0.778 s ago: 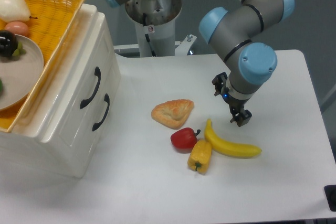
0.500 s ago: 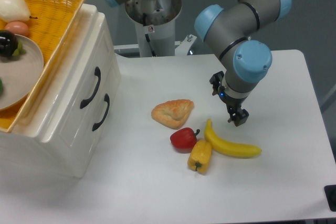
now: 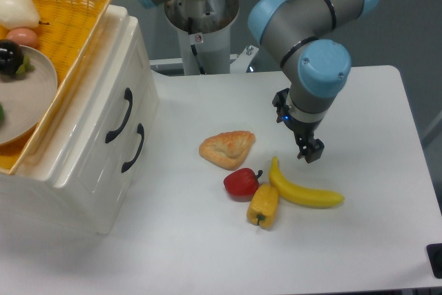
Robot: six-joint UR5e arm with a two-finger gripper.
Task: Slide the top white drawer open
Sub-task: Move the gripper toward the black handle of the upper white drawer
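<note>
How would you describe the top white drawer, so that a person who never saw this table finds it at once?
Look at the cream-white cabinet at the table's left, under the yellow basket. Its front has two drawers, each with a curved black handle. The top white drawer is the one whose handle sits higher, nearer the basket.

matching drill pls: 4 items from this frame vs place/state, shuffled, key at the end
Items:
1. top white drawer
2. tool
3. banana
4. plate

Place/state:
A. in the yellow basket on the cabinet
B. shut, black handle untouched
C. on the table, beside the yellow pepper
D. above the table, just beyond the banana's upper end

Pairs: 1-B, 2-D, 3-C, 4-A
</note>
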